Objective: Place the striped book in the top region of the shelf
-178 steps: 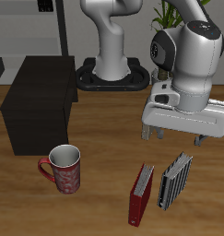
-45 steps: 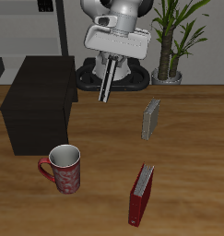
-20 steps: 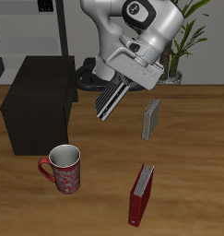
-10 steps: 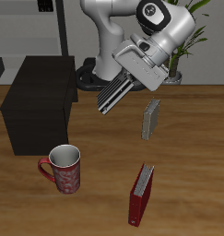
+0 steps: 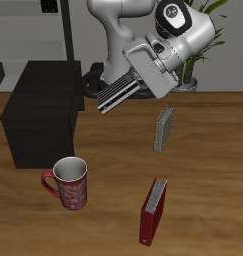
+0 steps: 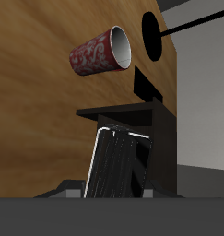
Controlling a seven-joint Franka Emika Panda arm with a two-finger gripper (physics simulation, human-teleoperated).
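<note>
My gripper point(image 5: 134, 86) is shut on the striped book point(image 5: 119, 96) and holds it in the air, tilted at a slant. The book's free end points toward the shelf point(image 5: 41, 112), a large dark cabinet on the table. The book hangs beside the shelf's upper edge, a little above its top and apart from it. In the wrist view the striped book point(image 6: 113, 166) stands between my fingers, with the dark shelf point(image 6: 160, 138) behind it.
A red patterned mug point(image 5: 70, 183) stands in front of the shelf near the table's front edge; it also shows in the wrist view point(image 6: 102, 51). A grey book point(image 5: 164, 129) stands mid-table. A red book point(image 5: 152, 210) stands near the front edge. A potted plant point(image 5: 193, 40) is behind.
Over the last second my gripper has tipped the striped book a little flatter and lifted it slightly. Much earlier the book stood on the table beside the red book.
</note>
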